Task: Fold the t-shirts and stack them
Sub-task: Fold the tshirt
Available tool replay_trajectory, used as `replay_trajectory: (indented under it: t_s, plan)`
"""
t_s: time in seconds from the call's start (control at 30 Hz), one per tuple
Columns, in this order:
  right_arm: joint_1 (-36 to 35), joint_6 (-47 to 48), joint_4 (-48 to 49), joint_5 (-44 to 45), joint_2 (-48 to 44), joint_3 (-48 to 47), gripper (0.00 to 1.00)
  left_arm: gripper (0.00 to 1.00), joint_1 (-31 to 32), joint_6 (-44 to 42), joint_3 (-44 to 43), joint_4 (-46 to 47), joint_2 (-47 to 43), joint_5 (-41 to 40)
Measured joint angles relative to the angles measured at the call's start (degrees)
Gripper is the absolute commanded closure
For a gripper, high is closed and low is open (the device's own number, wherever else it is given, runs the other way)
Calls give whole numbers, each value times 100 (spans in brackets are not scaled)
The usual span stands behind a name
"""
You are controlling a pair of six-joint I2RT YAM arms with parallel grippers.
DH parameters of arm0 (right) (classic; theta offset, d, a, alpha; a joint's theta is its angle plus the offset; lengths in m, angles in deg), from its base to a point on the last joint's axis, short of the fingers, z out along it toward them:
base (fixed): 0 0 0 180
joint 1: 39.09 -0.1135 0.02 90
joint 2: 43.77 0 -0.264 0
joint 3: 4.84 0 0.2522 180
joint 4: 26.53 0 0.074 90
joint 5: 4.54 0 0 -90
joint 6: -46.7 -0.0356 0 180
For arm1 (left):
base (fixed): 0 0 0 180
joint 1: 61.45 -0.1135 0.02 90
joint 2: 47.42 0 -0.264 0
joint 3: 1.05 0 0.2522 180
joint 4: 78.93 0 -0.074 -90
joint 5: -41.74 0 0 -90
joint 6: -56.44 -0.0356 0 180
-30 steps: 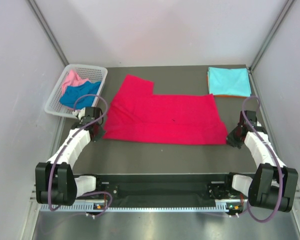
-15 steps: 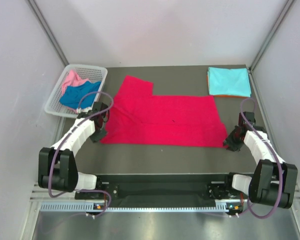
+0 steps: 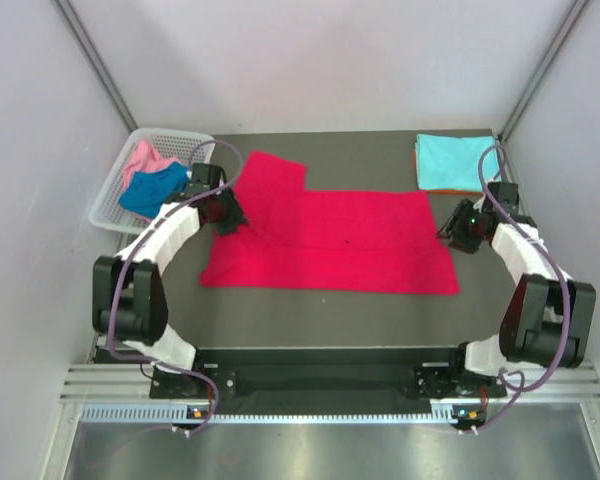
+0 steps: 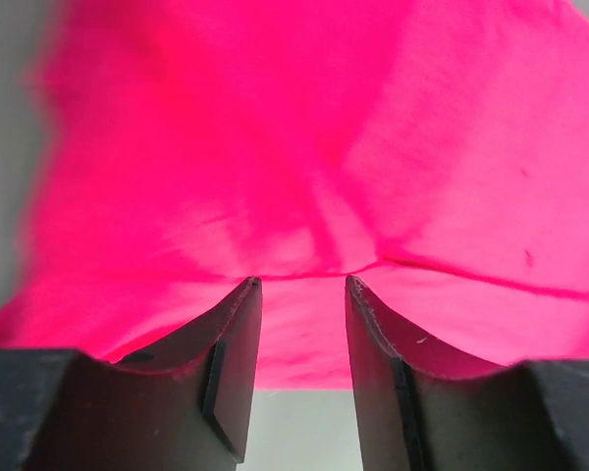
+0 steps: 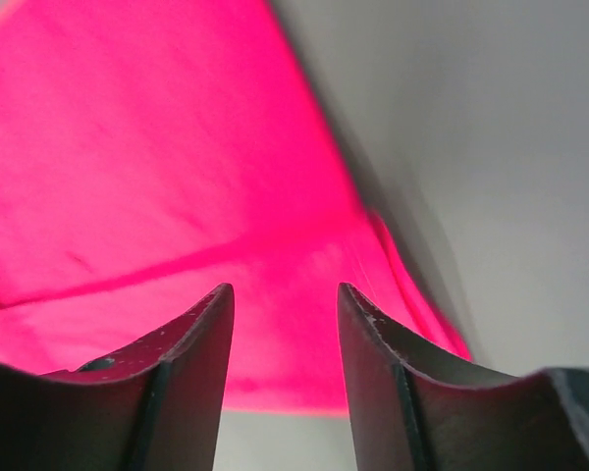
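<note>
A: When the top camera looked down, where was the crimson t-shirt?
B: It lay spread on the tabletop. The left end effector was at its left edge and the right end effector at its right edge.
A: And the left wrist view?
B: The fingers stood apart, over the shirt's edge.
A: And the right wrist?
B: They stood apart as well, over its corner.

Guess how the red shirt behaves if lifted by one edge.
Likely floppy: the red shirt lies flat with soft creases, so it should drape and sag. Probably light, being thin cloth. Pushed, it would likely bunch rather than slide whole.
</note>
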Motion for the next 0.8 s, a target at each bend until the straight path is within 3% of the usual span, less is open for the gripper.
replay_trajectory:
  t_s: [0.2, 0.37, 0.63, 0.8]
  plan:
    - [4, 439, 791, -649, 1248, -979, 47, 57, 70, -9, -420, 492, 1263, 1099]
    - [7, 811, 1012, -1058, 2317, -1906, 45, 57, 199, -13, -745, 798, 1620, 1475]
    - [9, 1176, 944, -1377, 3602, -2933, 47, 58, 457, -92, -1176, 929, 2308, 1384]
    - [4, 1174, 949, -1467, 3810, -3005, 49, 59, 439, -109, -1239, 857, 2621, 1224]
